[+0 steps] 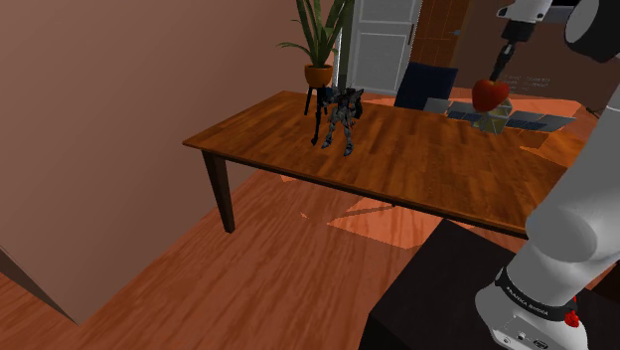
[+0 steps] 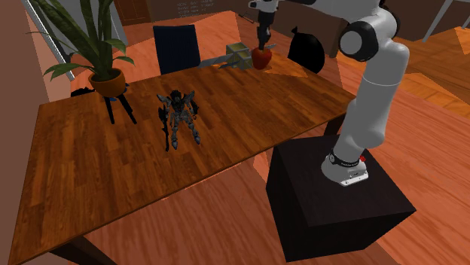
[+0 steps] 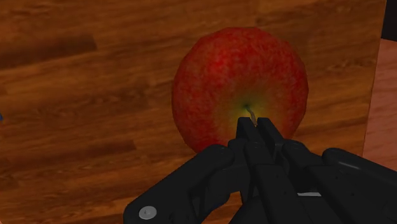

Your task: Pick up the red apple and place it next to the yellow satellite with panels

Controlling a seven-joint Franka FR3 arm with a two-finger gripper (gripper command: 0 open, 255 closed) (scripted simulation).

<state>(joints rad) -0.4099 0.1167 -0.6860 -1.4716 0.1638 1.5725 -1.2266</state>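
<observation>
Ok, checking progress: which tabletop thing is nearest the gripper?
The red apple, directly below the gripper; the satellite lies beside it, the toy robot and potted plant stand far off.

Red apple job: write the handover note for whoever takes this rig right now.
Gripper: fingers shut together right over the stem of the red apple; they pinch it.
Apple: near the table edge, close beside the yellow satellite.
Done: apple picked up and brought near the satellite.
Left: lower it to the table next to the satellite, let go, then lift the arm clear.
Also on the table: toy robot figure, potted plant.
</observation>
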